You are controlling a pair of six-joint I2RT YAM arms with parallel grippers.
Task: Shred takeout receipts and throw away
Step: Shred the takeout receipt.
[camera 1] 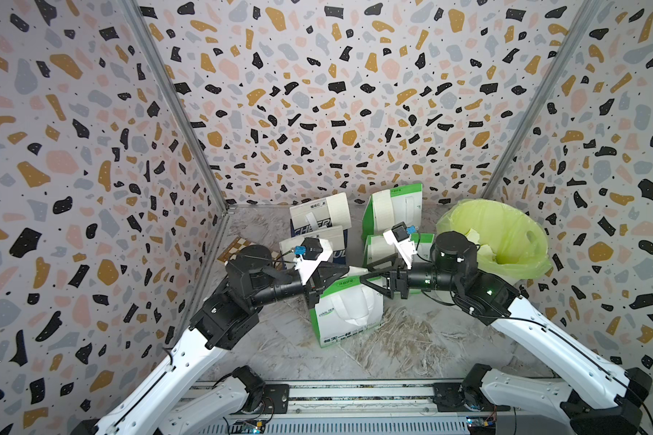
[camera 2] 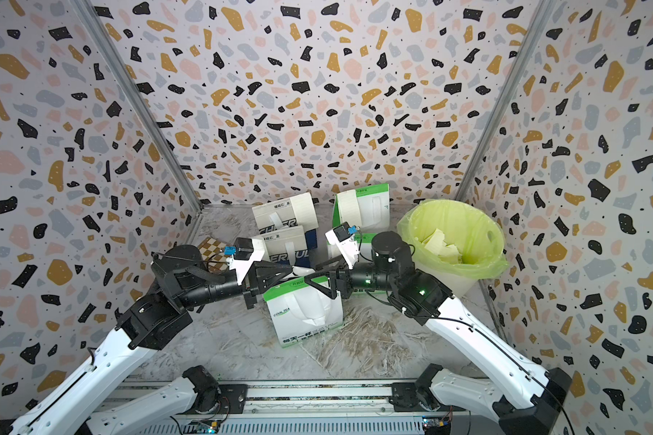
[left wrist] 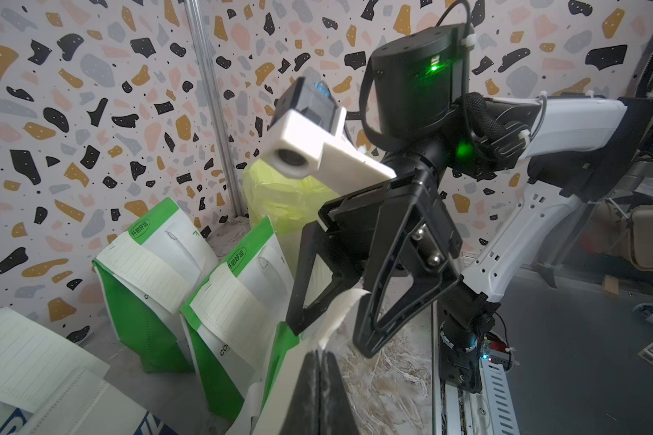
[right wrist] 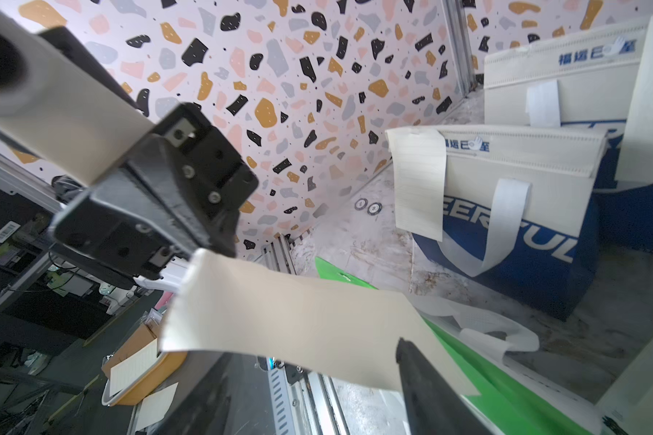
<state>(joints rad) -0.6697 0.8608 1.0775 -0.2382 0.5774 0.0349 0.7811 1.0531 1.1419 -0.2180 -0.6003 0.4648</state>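
Between the two hands, above a green bag [camera 1: 345, 314], hangs a receipt [left wrist: 339, 313] strip. The left hand [camera 1: 345, 269] is clamped tight on one end. The right hand [camera 1: 365, 274] has its jaws wide, with the free end between them. Torn pieces [camera 2: 442, 241] lie in the bin [camera 2: 481, 226] behind the right hand.

bags [camera 1: 349, 312] block ctr, bin [camera 1: 513, 222] rear rt, front tabletop [camera 1: 411, 339] open

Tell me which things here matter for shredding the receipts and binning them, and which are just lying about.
For the job:
- held receipt
- receipts on bags
- torn pieces
- bin

Lying about:
- bags
- checkered board
- two small discs
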